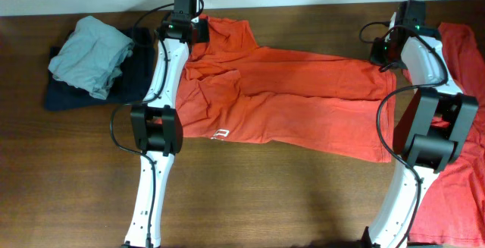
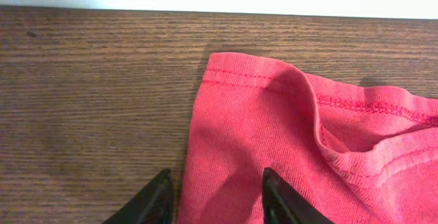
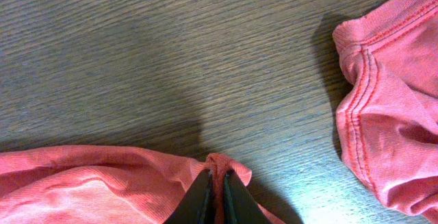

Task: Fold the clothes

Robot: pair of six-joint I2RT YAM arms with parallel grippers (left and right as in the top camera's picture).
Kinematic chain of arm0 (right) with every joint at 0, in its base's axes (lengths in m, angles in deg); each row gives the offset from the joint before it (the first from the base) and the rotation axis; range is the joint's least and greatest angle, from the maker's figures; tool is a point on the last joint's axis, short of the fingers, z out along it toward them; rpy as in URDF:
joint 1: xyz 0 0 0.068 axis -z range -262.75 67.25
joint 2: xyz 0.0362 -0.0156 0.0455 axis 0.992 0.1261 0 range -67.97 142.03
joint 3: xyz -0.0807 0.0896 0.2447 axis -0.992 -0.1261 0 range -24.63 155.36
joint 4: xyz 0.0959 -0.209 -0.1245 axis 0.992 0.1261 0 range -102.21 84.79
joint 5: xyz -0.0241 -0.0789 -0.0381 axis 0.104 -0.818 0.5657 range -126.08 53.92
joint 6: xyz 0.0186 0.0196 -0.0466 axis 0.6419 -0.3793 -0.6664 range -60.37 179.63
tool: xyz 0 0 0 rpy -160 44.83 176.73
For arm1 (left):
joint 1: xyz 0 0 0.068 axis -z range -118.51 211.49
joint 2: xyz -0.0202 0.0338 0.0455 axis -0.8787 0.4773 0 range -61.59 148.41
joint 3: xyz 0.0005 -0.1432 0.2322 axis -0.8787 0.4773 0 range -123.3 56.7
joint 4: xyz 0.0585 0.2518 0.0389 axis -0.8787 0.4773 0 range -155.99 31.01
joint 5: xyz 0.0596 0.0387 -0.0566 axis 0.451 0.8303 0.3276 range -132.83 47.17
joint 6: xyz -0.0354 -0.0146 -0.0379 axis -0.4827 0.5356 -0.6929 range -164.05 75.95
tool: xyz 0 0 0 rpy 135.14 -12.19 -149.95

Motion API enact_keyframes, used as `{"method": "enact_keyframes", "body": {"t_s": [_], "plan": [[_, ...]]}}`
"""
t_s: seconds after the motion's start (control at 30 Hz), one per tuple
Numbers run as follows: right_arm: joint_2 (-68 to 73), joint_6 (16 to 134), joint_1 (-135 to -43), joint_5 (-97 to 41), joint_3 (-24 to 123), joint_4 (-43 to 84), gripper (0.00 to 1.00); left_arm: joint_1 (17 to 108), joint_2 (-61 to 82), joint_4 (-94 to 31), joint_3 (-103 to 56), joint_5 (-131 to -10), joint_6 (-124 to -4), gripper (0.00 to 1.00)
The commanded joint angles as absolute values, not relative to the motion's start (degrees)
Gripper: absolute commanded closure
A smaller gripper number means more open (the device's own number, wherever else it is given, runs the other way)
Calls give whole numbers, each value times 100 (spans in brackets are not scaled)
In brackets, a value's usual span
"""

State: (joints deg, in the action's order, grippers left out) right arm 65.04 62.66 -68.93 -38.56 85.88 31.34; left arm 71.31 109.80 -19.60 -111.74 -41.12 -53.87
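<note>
Evidently soft, light, limp cotton. Shirt [image 1: 288, 96] sprawls on worktop [image 1: 76, 172]. Right tool [image 3: 217, 175] clamped on a shirt fold; left tool [image 2: 216, 177] jaws apart, stitched corner between them, the weaker hold.

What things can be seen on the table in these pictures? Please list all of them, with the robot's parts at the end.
shirt: one, orange-red with small white print at its near hem, spread across the middle of the table
second shirt: one, orange-red, crumpled at the right edge, partly under the right arm
grey cloth: one, light grey, folded, far left, lying on the navy cloth
navy cloth: one, dark navy, far left, under the grey cloth
table: one, dark brown wood, under everything
arms: two, white with black joints, left and right of the shirt
left gripper: one, black, open, sleeve between its fingers
right gripper: one, black, shut on the shirt edge
</note>
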Motion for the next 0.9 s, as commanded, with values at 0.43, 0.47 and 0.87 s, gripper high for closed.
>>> {"method": "enact_keyframes", "body": {"t_s": [0.43, 0.47, 0.87], "plan": [[6327, 6312, -6924, -3931, 8617, 3134, 90, 7282, 11254, -1912, -11191, -4219, -5357, 35], [6327, 6312, -6924, -3931, 8617, 3131, 90, 7293, 11284, -1917, -11191, -4217, -5357, 35], [6327, 6312, -6924, -3931, 8617, 3107, 90, 7300, 11435, -1882, -11268, -4201, -5359, 71]]}}
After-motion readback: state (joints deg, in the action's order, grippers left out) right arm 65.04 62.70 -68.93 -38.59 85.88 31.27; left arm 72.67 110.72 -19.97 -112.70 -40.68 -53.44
